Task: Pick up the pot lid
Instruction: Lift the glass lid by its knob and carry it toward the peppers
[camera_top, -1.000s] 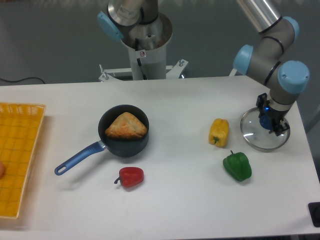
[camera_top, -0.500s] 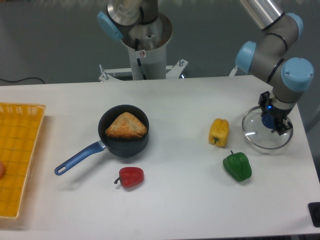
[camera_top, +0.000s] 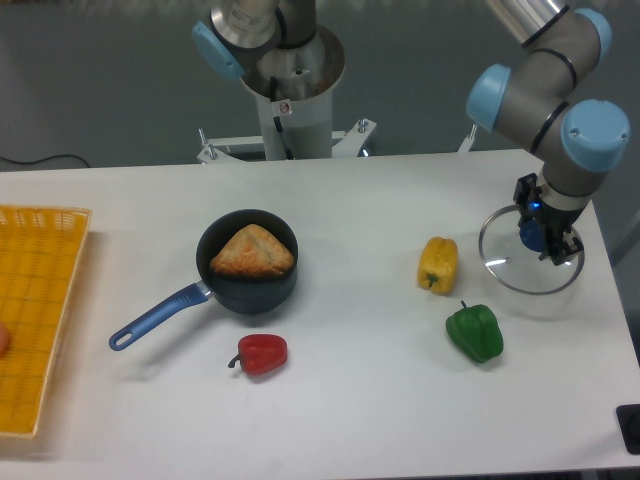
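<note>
At the right side of the table, my gripper (camera_top: 541, 216) is shut on the blue knob of the pot lid (camera_top: 504, 276). The lid is clear with a thin rim and hangs slightly above the white table, roughly level. Its knob is partly covered by the fingers. Left of the lid's rim lies a yellow pepper (camera_top: 438, 265), and a green pepper (camera_top: 475, 333) is below and to the left of it.
A black pan (camera_top: 247, 297) with a blue handle (camera_top: 160, 316) holds a brown bread-like item (camera_top: 252, 252). A red pepper (camera_top: 262, 354) lies in front of it. An orange crate (camera_top: 38, 330) stands at the left edge.
My gripper and the lid have risen a little from the table, and the lid looks slightly larger. The peppers and the pan have not moved.
</note>
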